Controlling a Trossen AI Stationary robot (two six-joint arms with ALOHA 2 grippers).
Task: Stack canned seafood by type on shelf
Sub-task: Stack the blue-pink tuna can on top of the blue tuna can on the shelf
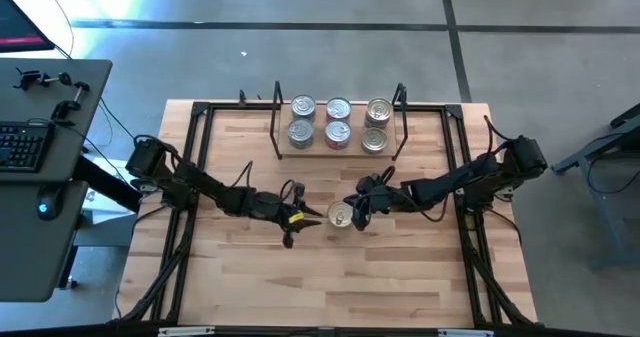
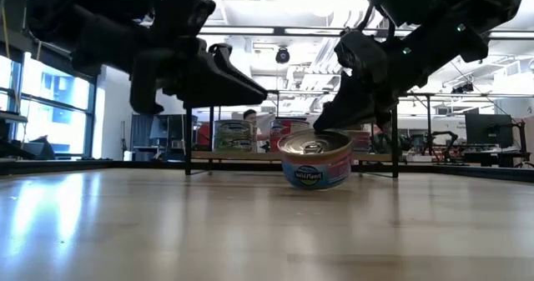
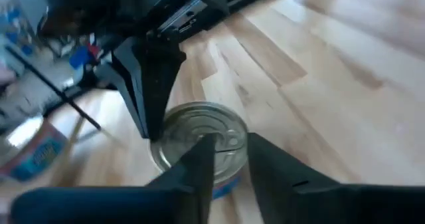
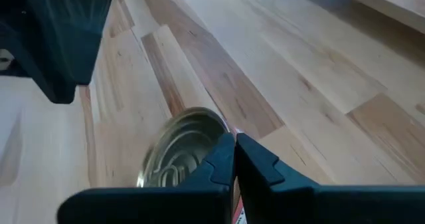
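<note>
The right tool (image 1: 356, 209) is held low over the middle of the desk (image 1: 400, 277), its tip at the right edge of a lone can (image 1: 341, 215). In the right wrist view its two fingers (image 4: 229, 159) are seen pressed together with almost no gap, pinching the can's rim (image 4: 182, 151) between them. The left tool (image 1: 312, 214) is brought in from the other side, just beside the same can. In the left wrist view its fingers (image 3: 199, 164) are set narrowly apart, nothing is held between them, and the can's silver lid (image 3: 199, 127) is seen just past their tips, with the right tool's dark fingers (image 3: 149, 84) beyond it.

In the low view the can (image 2: 315, 158) is shown tilted, held up above the desk, with a pull-tab lid and a blue and pink label, between both tools.

Farther back, the shelf (image 1: 340, 149) is placed at the desk's far edge. Six cans are carried on its wooden board in three pairs: silver-lidded at the left (image 1: 302, 118), reddish in the middle (image 1: 338, 120), gold at the right (image 1: 377, 124).
</note>
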